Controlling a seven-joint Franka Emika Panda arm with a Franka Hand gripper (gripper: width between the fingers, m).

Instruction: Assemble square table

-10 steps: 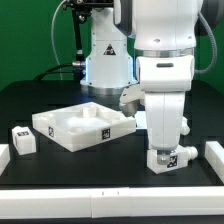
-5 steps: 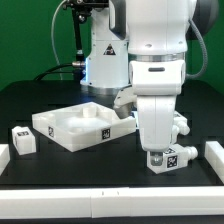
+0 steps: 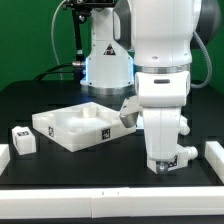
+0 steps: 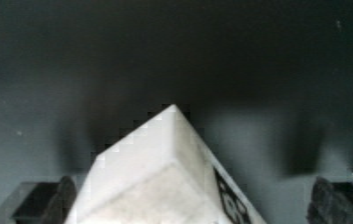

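Since half a second ago the wrist has turned and sunk a little. The black-and-white tag on the leg (image 3: 164, 164) at the gripper faced the camera then; now it is seen at a slant but still shows clearly. The gripper (image 3: 167, 159) hangs just over the black bench (image 3: 60, 165). Its jaws are open around that leg. In the wrist view that leg (image 4: 164, 175) reads as a matt white plastic wedge with a sharp corner and a strip of tag along one face, and a dark finger (image 4: 45, 203) sits against its side. The square tabletop (image 3: 70, 122) has not moved. In the exterior view it lies at about nine o'clock from the gripper, near but apart. It is a glossy white slab with a raised rim and a small tag (image 3: 105, 129) on its near wall. The loose leg (image 3: 22, 139), stubby, blocky and tagged, stays well out at nine o'clock beyond the tabletop. Plain white blocks (image 3: 213, 155) sit at the bench's edges, one at three o'clock.
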